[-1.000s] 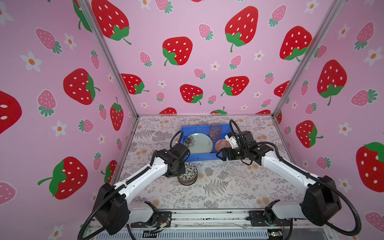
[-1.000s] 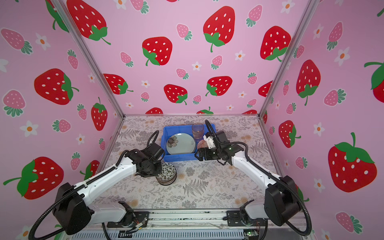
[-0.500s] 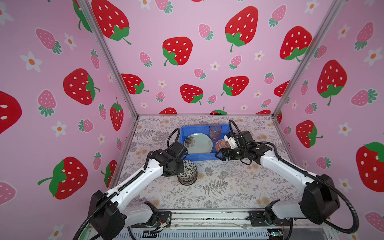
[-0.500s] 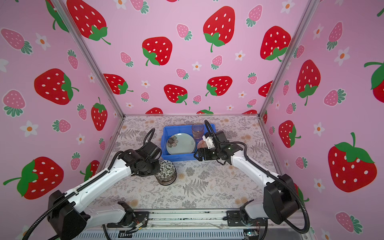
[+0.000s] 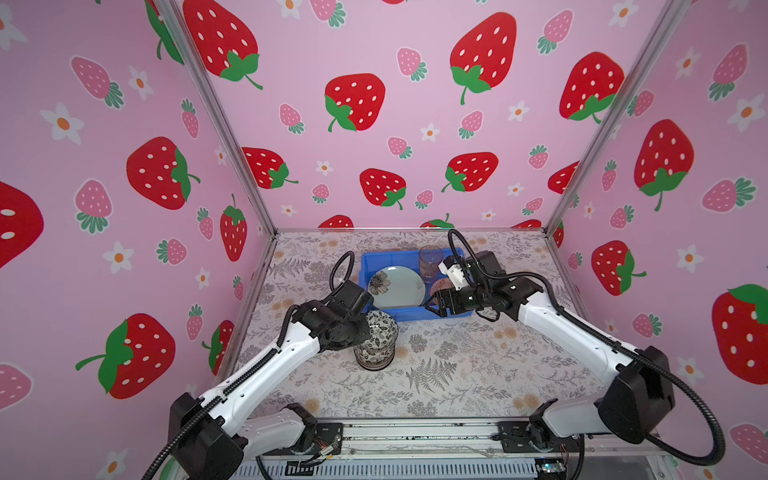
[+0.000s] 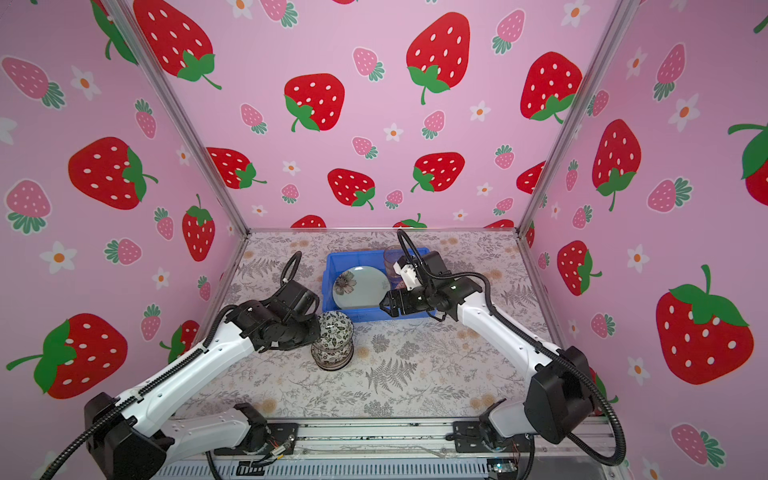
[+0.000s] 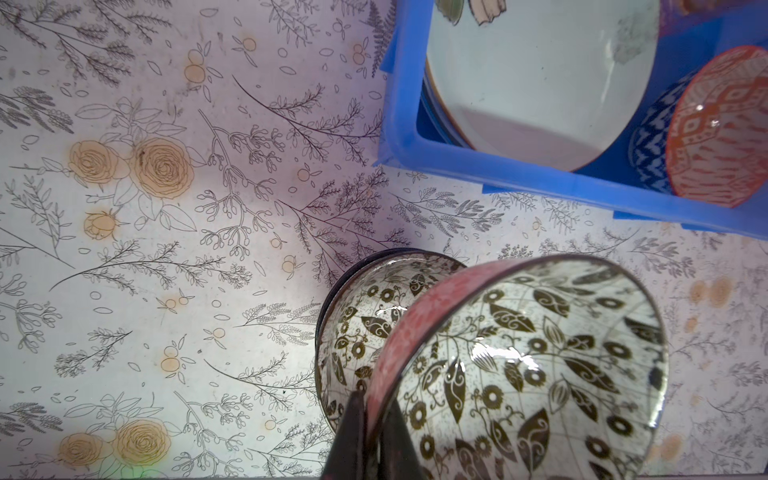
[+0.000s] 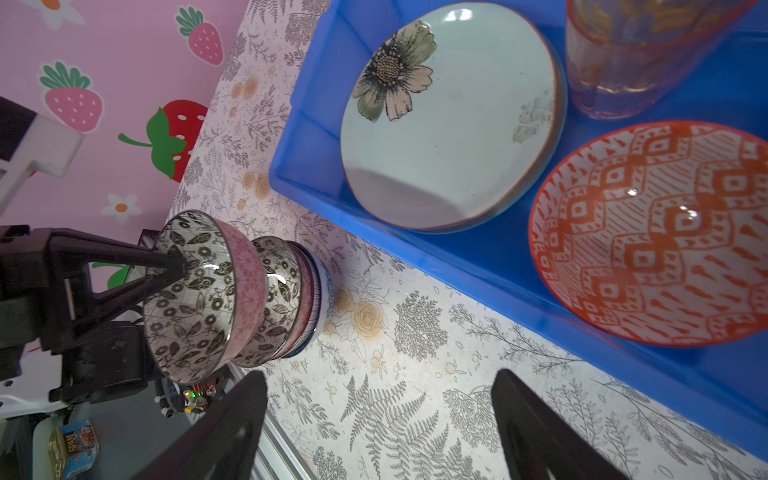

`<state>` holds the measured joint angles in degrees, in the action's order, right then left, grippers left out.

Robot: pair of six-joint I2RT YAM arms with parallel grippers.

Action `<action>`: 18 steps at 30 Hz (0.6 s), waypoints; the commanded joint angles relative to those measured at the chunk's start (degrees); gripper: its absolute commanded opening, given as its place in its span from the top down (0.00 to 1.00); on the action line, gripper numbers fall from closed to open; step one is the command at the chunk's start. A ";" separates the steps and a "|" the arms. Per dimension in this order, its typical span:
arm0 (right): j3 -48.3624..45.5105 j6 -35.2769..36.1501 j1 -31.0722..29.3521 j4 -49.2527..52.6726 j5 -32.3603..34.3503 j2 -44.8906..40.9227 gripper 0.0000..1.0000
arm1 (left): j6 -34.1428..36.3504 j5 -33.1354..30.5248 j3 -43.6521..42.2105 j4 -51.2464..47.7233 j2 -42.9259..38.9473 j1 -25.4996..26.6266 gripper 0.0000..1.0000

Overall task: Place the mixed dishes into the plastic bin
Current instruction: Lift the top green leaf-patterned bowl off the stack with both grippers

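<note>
My left gripper (image 7: 376, 399) is shut on the rim of a black-floral bowl (image 7: 540, 374) with a pink outside. The bowl hangs tilted just over a short stack of bowls (image 5: 374, 359) on the table in front of the plastic bin (image 5: 365, 266). In the blue bin lie a pale green flower plate (image 8: 449, 124), an orange bowl (image 8: 656, 232) nested in a blue-white bowl (image 7: 648, 141), and a clear tumbler (image 5: 430, 264). My right gripper (image 8: 382, 415) stands open and empty over the table at the bin's near edge (image 6: 384, 307).
The floral tablecloth (image 5: 457, 374) lies bare in front of and to the right of the stack. Pink strawberry walls (image 5: 208, 257) close in the left, back and right sides. The metal rail (image 5: 415, 432) with both arm bases runs along the front edge.
The left gripper has raised the top black-floral bowl off the stack and tipped it. The right gripper has shifted slightly along the bin's near edge, its jaws a little narrower.
</note>
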<state>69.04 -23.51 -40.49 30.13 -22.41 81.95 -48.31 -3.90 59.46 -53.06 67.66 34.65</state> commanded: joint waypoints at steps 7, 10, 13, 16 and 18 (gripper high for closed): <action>8.65 -0.05 -8.46 5.42 7.27 6.94 0.16 | -1.80 -0.41 6.80 4.27 4.28 1.72 1.00; 9.78 -0.48 -10.12 5.42 8.66 8.86 0.19 | -1.55 -0.58 8.15 4.59 5.75 2.54 1.00; 10.96 -0.83 -11.23 5.44 10.17 10.54 0.24 | -1.12 -0.71 9.43 4.63 7.01 2.96 1.00; 12.48 -1.01 -11.90 6.07 11.48 12.18 0.30 | -0.65 -0.60 10.43 4.46 8.03 3.31 1.00; 13.54 -0.88 -12.32 6.68 12.42 13.35 0.35 | -0.34 -0.45 10.89 4.45 8.53 3.45 1.00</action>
<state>80.29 -24.32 -52.27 34.85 -12.71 94.45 -49.10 -3.88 66.85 -49.76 75.96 37.76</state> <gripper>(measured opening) 0.660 0.098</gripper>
